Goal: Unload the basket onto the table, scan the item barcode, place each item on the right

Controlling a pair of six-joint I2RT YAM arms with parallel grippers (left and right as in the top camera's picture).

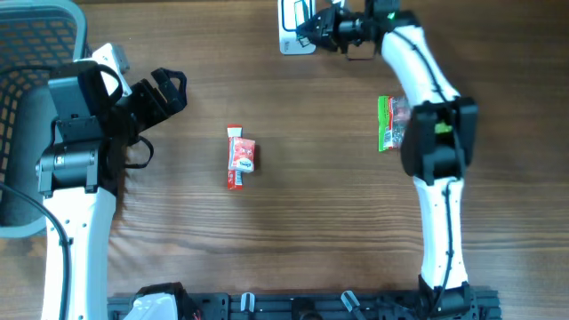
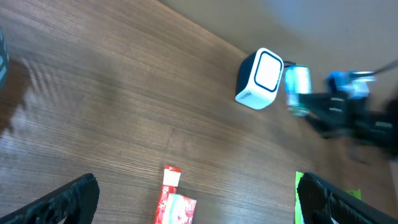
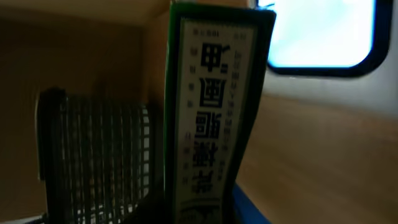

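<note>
My right gripper [image 1: 327, 27] is at the table's far edge, shut on a narrow green-edged pack [image 3: 211, 106] with printed characters. It holds the pack close beside the white barcode scanner [image 1: 294, 27]. In the right wrist view the pack stands upright out of the gripper [image 3: 205, 211], and the scanner's bright window [image 3: 323, 34] lies just behind it. The left wrist view shows the scanner [image 2: 261, 78] with the held pack [image 2: 297, 87] next to it. My left gripper [image 1: 166, 89] stands open at the left, nothing between its fingers [image 2: 68, 199].
A red packet [image 1: 240, 156] lies mid-table, at the bottom of the left gripper's view [image 2: 174, 202]. A green packet [image 1: 388, 123] lies under the right arm. A grey mesh basket [image 1: 27, 53] sits at the far left, also seen in the right wrist view [image 3: 93, 155].
</note>
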